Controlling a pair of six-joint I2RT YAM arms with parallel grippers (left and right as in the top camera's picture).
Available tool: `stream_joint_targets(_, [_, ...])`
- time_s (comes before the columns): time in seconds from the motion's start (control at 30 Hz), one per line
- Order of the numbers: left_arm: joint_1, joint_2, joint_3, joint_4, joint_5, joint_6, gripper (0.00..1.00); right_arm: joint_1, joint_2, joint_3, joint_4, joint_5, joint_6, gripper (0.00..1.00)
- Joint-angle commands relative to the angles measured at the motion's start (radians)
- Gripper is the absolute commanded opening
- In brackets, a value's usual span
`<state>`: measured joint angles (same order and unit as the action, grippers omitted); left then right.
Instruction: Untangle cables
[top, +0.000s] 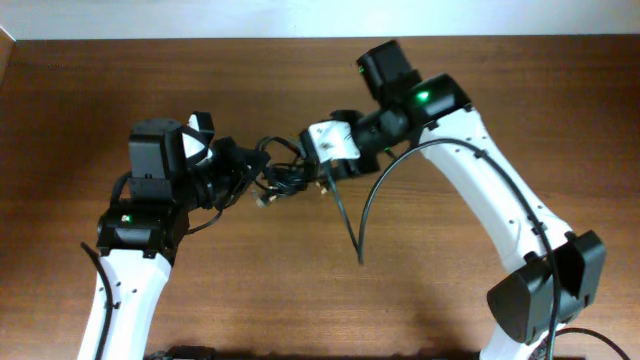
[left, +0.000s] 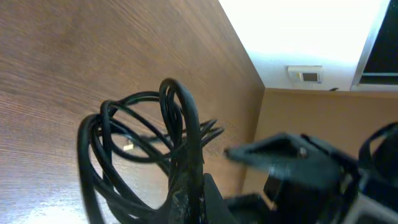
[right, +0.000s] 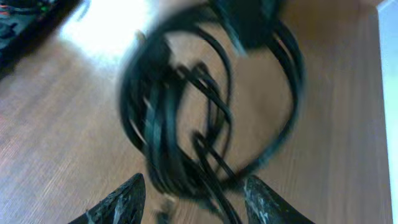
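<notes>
- Overhead view: thin black flexible cables (top: 285, 178), bunched in a loose coil, sit between both grippers over the middle of the brown wooden table (top: 520, 80).
- Left gripper (left: 189, 186): pressed together, pinching the coil's loops.
- Right gripper (right: 193, 202): spread, with the blurred coil between its fingers (right: 124, 199); I cannot tell whether they touch it.
- The right gripper's own camera cable trails toward the near side.

Two white robot arms: left arm (top: 125, 290) at lower left, right arm (top: 490, 195) at right; one wooden table (top: 100, 90). One tangle of thin black cables (top: 285, 178) at centre; its separate cords cannot be counted; some light-tipped plugs show.
</notes>
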<state>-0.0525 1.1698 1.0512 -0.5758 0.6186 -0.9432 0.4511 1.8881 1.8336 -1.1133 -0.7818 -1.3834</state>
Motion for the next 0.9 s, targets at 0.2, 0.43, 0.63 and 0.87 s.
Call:
stream_joint_targets(0.2, [-0.006,-0.003,0.008,0.049,0.071,-0.006,0.01,0.023,-0.008,0.013,-0.048,-0.042,0.057,0.50])
stream_joint_targets(0.43, [-0.006,-0.003,0.008,0.123,0.082,-0.026,0.03,0.032,-0.008,0.013,-0.077,-0.046,0.057,0.27])
stream_joint_targets(0.63, [-0.006,-0.003,0.008,0.156,0.100,-0.044,0.04,0.031,-0.006,0.013,-0.074,-0.052,0.057,0.04])
stream_joint_targets(0.87, [-0.006,-0.003,0.008,0.106,0.073,0.005,0.09,-0.090,-0.041,0.014,0.174,-0.082,0.410,0.04])
